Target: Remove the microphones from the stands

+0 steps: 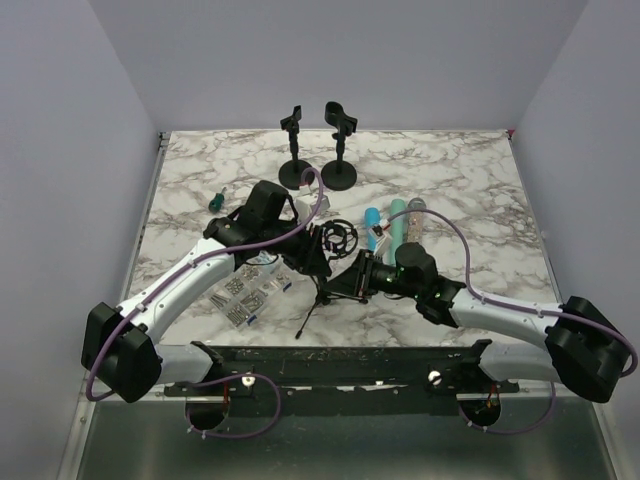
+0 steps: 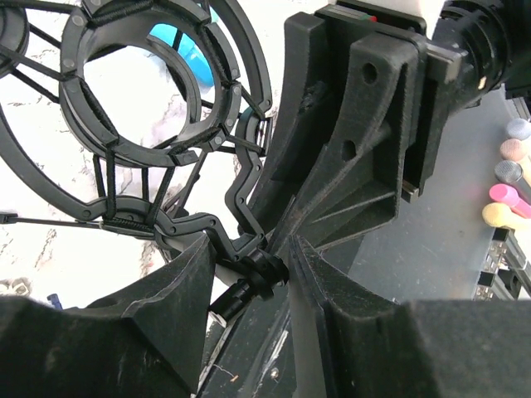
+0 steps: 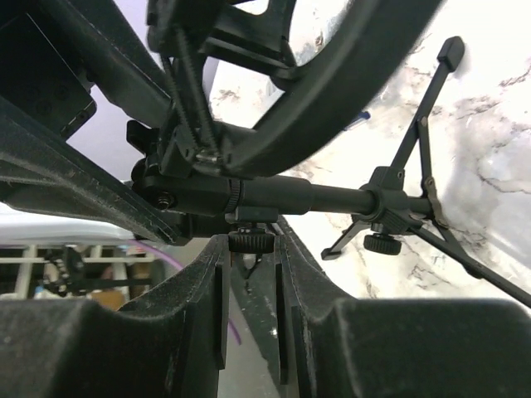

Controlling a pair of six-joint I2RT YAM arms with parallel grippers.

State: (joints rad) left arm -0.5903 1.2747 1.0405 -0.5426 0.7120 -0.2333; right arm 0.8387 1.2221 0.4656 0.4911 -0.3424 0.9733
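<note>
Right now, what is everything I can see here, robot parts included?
tripod stand: one, black, table centre
shock mount: one, black, ringed, on that stand
desk stands: two, black, back of table
microphones: three, blue, teal and pale, lying right of centre
screwdriver: one, green handle, left side
parts box: one, clear, near left of table
table: one, white marble
arms: two, white and black, near edge
left gripper, right gripper: black, at the stand's knobs
</note>
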